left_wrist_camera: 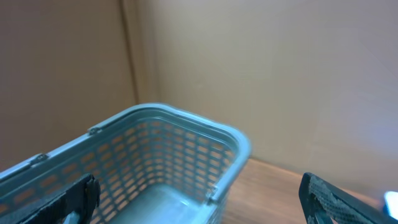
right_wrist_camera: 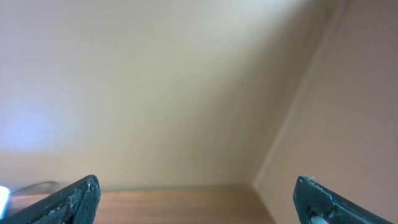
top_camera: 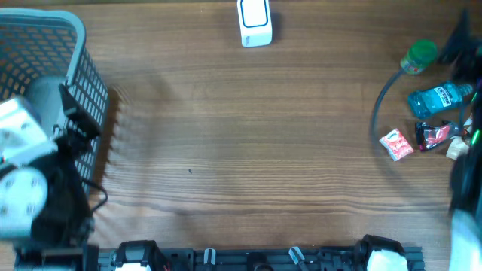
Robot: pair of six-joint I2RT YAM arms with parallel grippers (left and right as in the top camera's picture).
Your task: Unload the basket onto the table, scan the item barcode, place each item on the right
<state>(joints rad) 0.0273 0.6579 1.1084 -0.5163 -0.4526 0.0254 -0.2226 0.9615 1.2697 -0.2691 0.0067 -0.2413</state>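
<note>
Gaping empty, the right gripper is the nearer hand: the small packet lies to its left, the blue bottle beyond, lengthwise across the table, cap seemingly rightward. The left gripper, spread too, hangs by the basket; scanner about midway across.

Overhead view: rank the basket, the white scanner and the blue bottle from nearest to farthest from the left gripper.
Measured from the left gripper, which is open at the far left:
1. Basket: far left, right under the gripper.
2. White scanner: top centre, about midway across.
3. Blue bottle: far right, on the opposite side.
</note>
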